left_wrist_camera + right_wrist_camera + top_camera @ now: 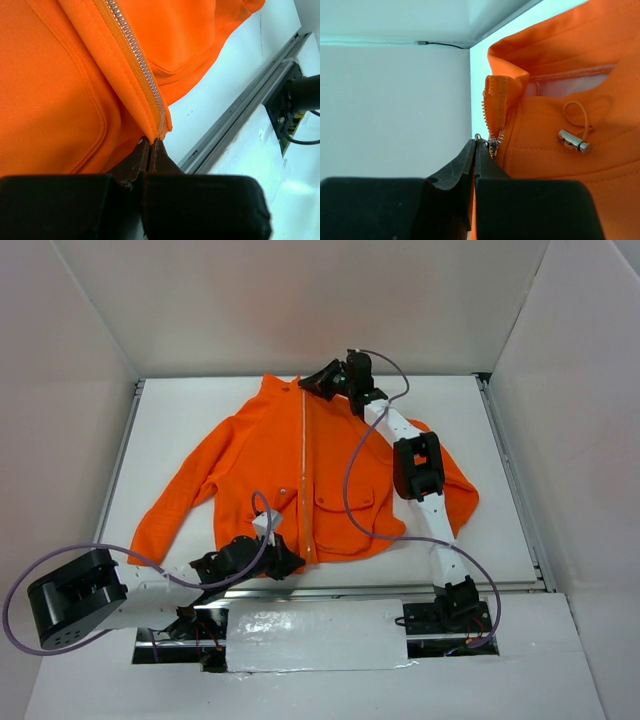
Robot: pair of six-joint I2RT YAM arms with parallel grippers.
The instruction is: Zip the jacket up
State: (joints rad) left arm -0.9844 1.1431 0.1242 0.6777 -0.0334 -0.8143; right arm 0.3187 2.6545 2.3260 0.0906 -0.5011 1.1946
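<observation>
On the white table (pixel 180 410) in the top external view, the jacket (pixel 260 455) lies flat and front up, with its collar toward 12 o'clock, its hem toward 6 o'clock and its sleeves spread toward 3 and 9 o'clock. The pale zipper (pixel 306 470) runs as one closed line down the middle, from collar to hem. The left gripper (pixel 278 560) sits at the hem, right at the foot of that line. The right gripper (pixel 316 381) reaches across the jacket to the collar at the zipper's top end. A purple cable (pixel 347 475) from the right arm loops over the flapped lower pocket (pixel 345 508).

In the left wrist view, the left gripper (pixel 150 146) is pinched tight on the jacket (pixel 55 90) — the two black fingers (pixel 134 160) meet on the bottom corner of the hem, just under the last teeth of the zipper (pixel 136 56). The zipper climbs from there toward 11 o'clock. Bare table (pixel 225 90) and a metal rail (pixel 240 112) lie toward 3 o'clock.

In the right wrist view, the right gripper (pixel 476 146) is closed narrow, and the small metal zipper pull (pixel 492 146) sits at its fingertips at the top of the zipper (pixel 485 112). The pull looks clamped, though the fingers hide most of it. The collar (pixel 512 62) stands toward 12 o'clock with whitish lining (pixel 570 86) showing inside — and a cord loop with a metal toggle (pixel 574 141) lies on the fleece toward 3 o'clock.
</observation>
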